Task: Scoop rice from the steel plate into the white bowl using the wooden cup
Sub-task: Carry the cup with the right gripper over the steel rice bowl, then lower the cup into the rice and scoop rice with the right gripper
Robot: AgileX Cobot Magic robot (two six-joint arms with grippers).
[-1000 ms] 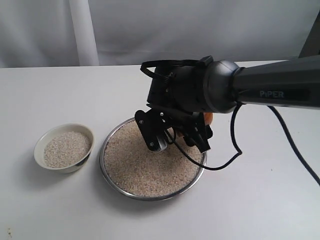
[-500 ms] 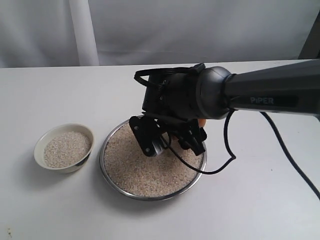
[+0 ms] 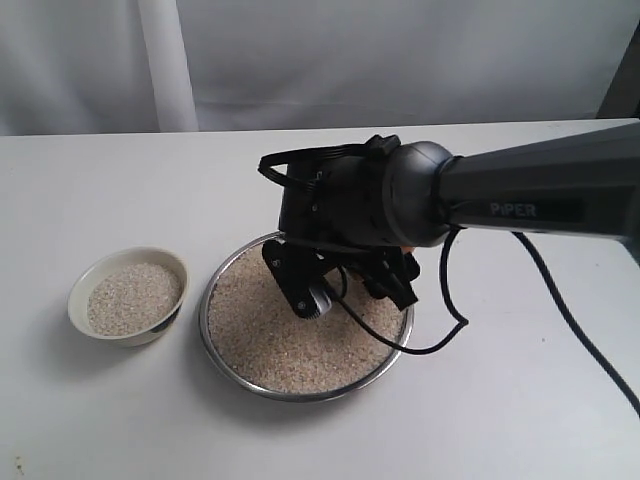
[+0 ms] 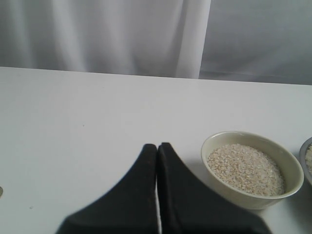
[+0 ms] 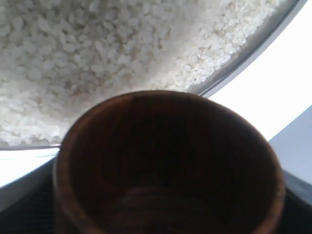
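Note:
The steel plate point(image 3: 232, 362) lies mid-table, filled with rice point(image 3: 270, 340). My right gripper point(image 3: 348, 288) hangs low over the plate's far side, shut on the wooden cup point(image 5: 168, 165). The cup's dark inside holds nothing and its mouth faces the rice point(image 5: 97, 53) near the plate's rim point(image 5: 253, 53). In the exterior view the wrist hides the cup. The white bowl point(image 3: 165, 263) stands left of the plate, part full of rice point(image 3: 132, 297). My left gripper point(image 4: 157, 146) is shut on nothing, well away from the bowl point(image 4: 234, 195).
A black cable point(image 3: 455, 310) loops from the right wrist down past the plate's right rim. A white curtain point(image 3: 160, 60) hangs behind the white table point(image 3: 500, 400).
The right arm has moved slightly left over the plate. The bowl and plate have not moved.

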